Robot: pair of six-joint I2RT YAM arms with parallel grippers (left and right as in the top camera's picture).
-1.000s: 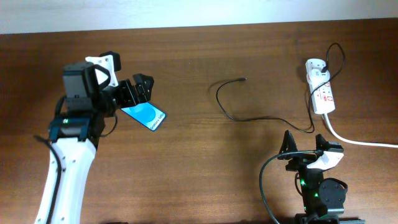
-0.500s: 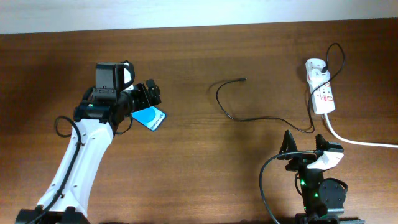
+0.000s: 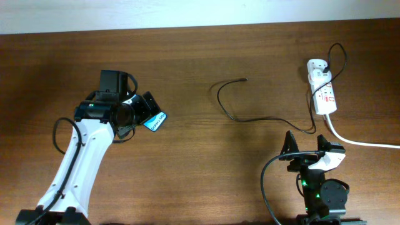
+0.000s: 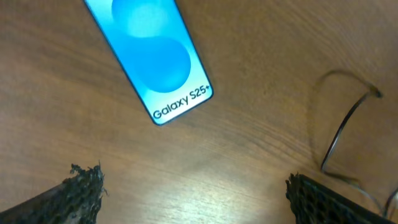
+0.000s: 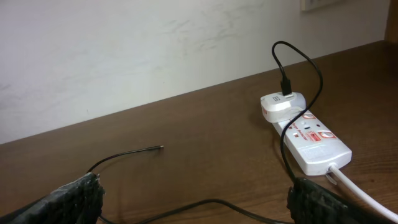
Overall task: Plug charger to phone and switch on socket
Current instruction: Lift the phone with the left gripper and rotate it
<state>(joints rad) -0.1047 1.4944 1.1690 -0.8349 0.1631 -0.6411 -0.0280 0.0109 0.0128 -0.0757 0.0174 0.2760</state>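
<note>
The left gripper [image 3: 145, 107] stands wide open and empty over the phone [image 4: 149, 59], which lies flat on the table [image 3: 200, 175], screen up, just ahead of the fingertips [image 4: 81, 186]; the spread appears set to straddle the phone's width. The charger [image 3: 250, 119] lies loose, its plug tip [image 5: 160, 147] ahead and left of the right gripper [image 3: 306, 145], likewise wide and empty. The socket [image 5: 311, 140] sits ahead-right of that gripper, adapter [image 5: 283, 104] seated, probably reachable for switching
</note>
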